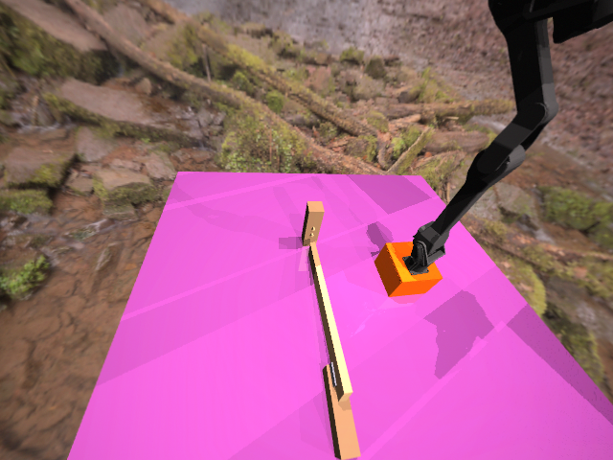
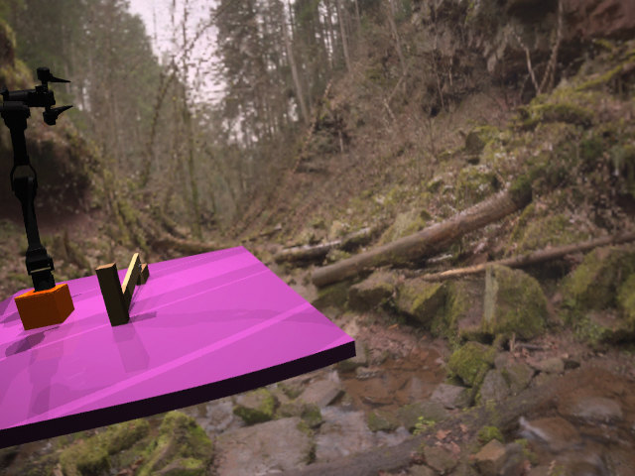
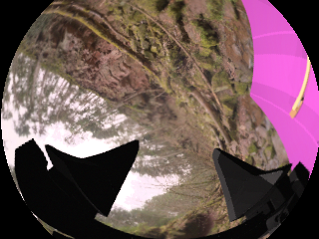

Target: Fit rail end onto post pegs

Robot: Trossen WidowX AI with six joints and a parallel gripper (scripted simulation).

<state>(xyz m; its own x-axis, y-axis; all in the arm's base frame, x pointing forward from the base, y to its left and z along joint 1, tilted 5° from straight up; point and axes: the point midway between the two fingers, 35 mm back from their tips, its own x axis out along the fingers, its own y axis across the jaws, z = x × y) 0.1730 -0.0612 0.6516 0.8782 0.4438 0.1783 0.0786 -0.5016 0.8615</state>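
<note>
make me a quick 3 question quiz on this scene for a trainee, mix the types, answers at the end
1. True or false: the claw is gripping the bed rail.
2. Multiple choice: what does the arm's base stand on?
a) the footboard block
b) the orange block
c) the wooden post
3. Fill in the blank: the rail's near end lies low in front of the post, while the post's two ____ show uncovered above it.

Key: 1. false; 2. b; 3. pegs
</note>
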